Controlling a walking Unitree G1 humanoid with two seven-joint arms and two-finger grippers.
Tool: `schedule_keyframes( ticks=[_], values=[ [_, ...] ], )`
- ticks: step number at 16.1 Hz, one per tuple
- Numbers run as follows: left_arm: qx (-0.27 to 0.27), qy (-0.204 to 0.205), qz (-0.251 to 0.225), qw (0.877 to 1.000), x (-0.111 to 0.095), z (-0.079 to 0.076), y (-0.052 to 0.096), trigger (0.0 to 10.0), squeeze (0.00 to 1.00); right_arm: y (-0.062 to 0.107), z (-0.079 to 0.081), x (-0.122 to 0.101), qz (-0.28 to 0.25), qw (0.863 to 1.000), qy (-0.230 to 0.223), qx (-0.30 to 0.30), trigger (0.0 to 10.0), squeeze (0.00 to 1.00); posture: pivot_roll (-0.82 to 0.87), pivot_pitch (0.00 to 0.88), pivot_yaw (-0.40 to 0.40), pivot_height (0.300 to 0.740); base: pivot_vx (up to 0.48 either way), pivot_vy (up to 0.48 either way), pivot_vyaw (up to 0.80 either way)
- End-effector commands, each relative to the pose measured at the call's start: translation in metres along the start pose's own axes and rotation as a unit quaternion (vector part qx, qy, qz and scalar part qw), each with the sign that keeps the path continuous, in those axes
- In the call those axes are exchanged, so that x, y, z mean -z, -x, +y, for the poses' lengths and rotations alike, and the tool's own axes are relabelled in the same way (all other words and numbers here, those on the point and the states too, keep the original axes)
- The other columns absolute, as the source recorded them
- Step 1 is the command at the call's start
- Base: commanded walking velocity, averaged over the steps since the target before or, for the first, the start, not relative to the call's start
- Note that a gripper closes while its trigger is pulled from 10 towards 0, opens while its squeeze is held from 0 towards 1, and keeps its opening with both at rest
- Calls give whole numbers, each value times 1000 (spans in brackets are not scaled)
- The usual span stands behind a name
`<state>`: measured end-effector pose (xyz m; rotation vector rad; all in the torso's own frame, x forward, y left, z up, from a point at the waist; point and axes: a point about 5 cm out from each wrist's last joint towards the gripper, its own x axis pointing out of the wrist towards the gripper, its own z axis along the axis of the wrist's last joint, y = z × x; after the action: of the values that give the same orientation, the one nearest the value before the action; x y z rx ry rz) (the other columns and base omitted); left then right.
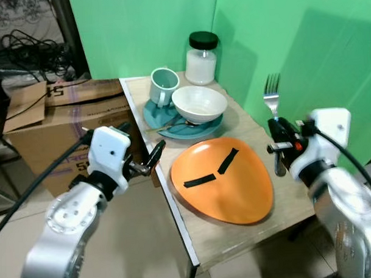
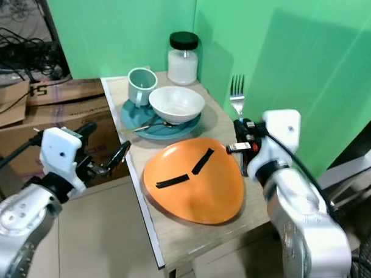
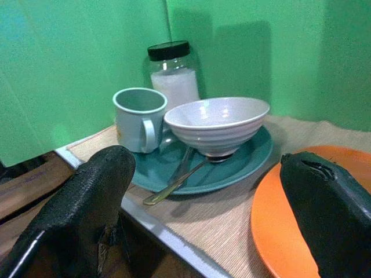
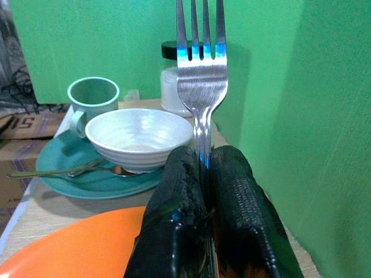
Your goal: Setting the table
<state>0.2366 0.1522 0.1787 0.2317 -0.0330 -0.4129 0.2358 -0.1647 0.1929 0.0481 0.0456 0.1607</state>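
One silver fork (image 4: 201, 87), four tines up, upright and pinched between the right gripper (image 4: 204, 202) fingers beside the orange plate (image 1: 226, 183) over the tabletop (image 1: 238, 241); left gripper (image 1: 151, 158) fingers spread wide.

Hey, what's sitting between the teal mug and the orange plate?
The white ribbed bowl, resting on the teal plate beside a spoon, lies between the teal mug and orange plate, per the left eye view.
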Motion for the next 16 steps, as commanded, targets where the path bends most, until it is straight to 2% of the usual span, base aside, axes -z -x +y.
schedule_keyframes(
  ticks=[1, 4, 9, 16],
  values=[
    [-10, -4, 4, 1000, 4, -3, -2, 10000, 0, 2, 1, -2, -19, 1000, 6, 4, 10000, 0, 111, 0, -59, 740, 0, 0, 0],
    [-28, -2, 4, 1000, 5, -5, -4, 10000, 0, 4, 6, 2, -27, 1000, -7, -3, 10000, 0, 115, 0, -66, 740, 0, 0, -513],
    [-37, 1, 5, 999, 6, -5, -2, 10000, 0, 1, 9, 11, -26, 1000, 12, 3, 10000, 0, 119, 0, -75, 740, 0, 0, 0],
    [-37, 3, 4, 999, 6, -5, -4, 10000, 0, 0, 8, 13, -32, 999, 19, 4, 10000, 0, 114, 0, -75, 740, 0, 0, 0]
  ],
)
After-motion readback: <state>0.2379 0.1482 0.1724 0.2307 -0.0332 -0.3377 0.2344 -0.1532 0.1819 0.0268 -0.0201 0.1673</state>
